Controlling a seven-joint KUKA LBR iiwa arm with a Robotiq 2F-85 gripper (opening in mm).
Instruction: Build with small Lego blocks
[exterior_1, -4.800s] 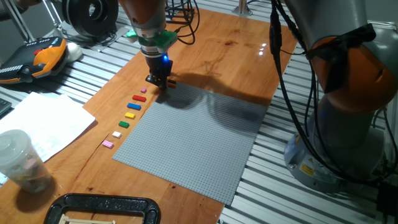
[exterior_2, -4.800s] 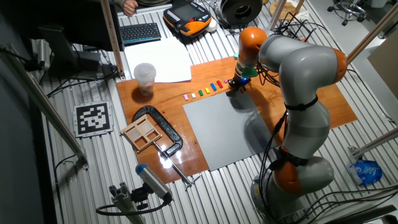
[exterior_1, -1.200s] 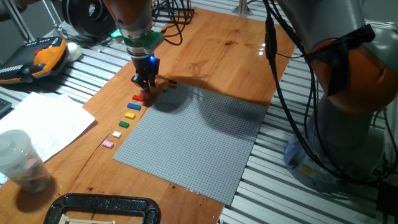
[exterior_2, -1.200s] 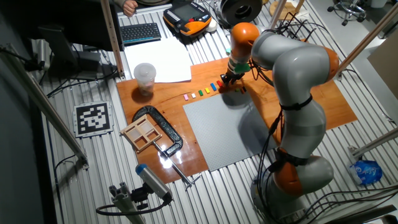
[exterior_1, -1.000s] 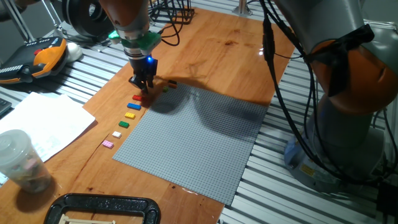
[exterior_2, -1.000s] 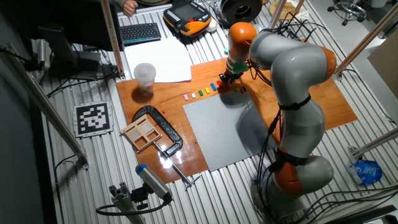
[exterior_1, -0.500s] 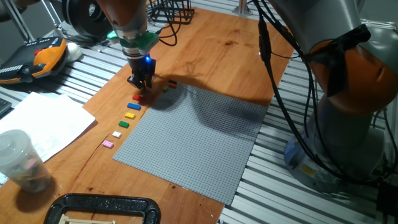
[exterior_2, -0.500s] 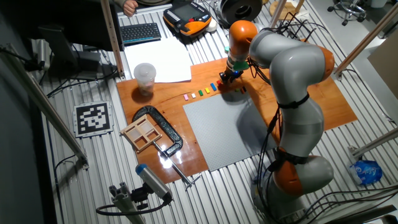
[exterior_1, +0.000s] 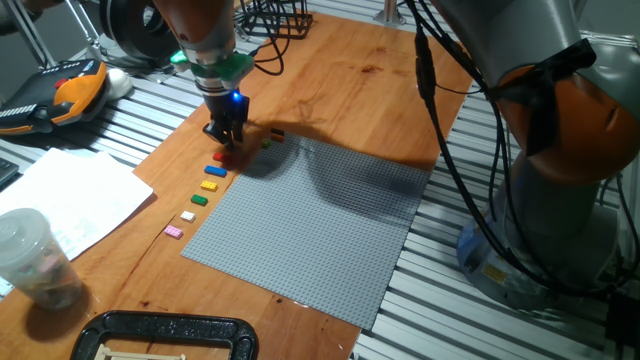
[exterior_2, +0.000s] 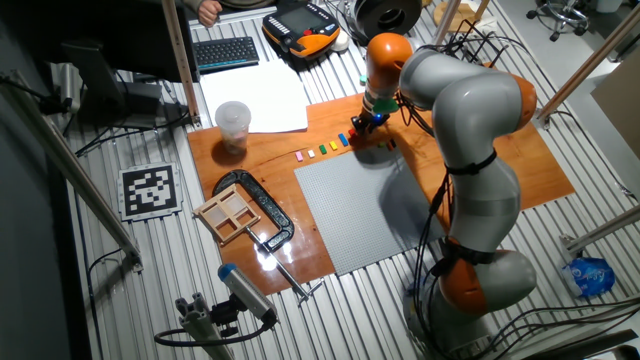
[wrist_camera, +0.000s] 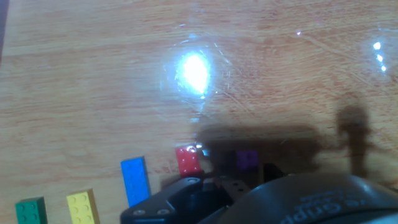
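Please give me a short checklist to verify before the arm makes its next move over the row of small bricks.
1. The tool stands low over the upper end of the brick row: ok.
2. Red brick lies free on the wood, just ahead of the tool body: ok.
3. Fingers open or shut: cannot tell, they are hidden in the hand view and too small in the fixed views.
4. Blue brick, yellow brick and green brick lie in line, apart from each other: ok.
5. Grey baseplate lies flat beside the row: ok.
6. Purple piece in the tool's shadow: cannot tell what it is.
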